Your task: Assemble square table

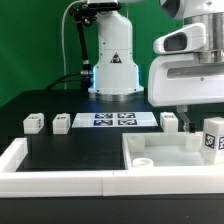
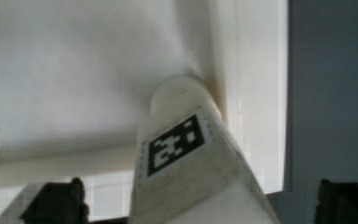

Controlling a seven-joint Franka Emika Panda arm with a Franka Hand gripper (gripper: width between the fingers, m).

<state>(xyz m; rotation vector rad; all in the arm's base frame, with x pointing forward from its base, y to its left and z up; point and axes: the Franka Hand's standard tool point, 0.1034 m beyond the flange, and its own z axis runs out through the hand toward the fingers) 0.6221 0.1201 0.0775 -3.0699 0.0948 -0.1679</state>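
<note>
1. One tagged leg (image 1: 210, 138) stands at the near right corner of the slab (image 1: 170, 165), lower right of the exterior view.
2. The fingers (image 2: 60, 200) look spread, flanking that leg without pinching it; the wrist view is blurred.
3. Centre them on the leg, then close squarely.

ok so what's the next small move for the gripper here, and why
Probably close the gripper on the white tagged plastic leg block. In the wrist view it sits between the fingertips with a gap either side, upright by the large flat white square slab.
</note>
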